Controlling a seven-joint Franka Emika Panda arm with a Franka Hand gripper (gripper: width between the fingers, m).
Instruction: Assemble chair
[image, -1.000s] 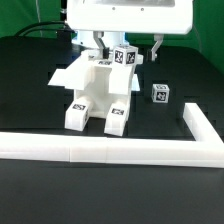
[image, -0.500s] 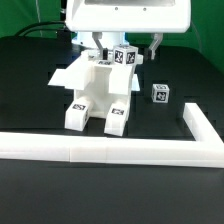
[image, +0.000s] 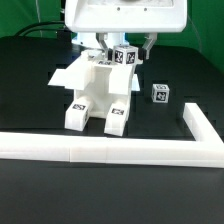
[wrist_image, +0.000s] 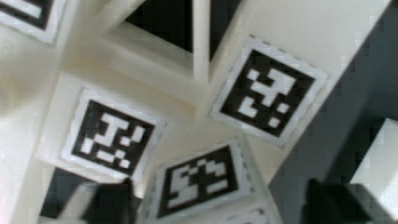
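Observation:
The partly built white chair (image: 92, 84) lies on the black table: a flat slab with two tagged legs (image: 78, 112) (image: 118, 118) pointing toward the front. At its back stands an upright tagged white piece (image: 122, 57). My gripper (image: 124, 48) hangs over that piece with a finger on each side of it. In the wrist view the tagged piece (wrist_image: 205, 178) fills the space between the dark fingers (wrist_image: 98, 203). My gripper (wrist_image: 222, 203) has one finger against the piece, and a narrow gap shows at the other finger. A loose tagged cube (image: 159, 93) sits toward the exterior view's right.
A long white L-shaped rail (image: 110, 150) runs along the front and turns back at the exterior view's right (image: 197, 125). The arm's white body (image: 125, 15) hides the table's far side. Cables lie at the back left.
The fingers have drawn inward around the upright tagged piece; the finger at the exterior view's right moved closer to it. The chair parts and the cube have not moved.

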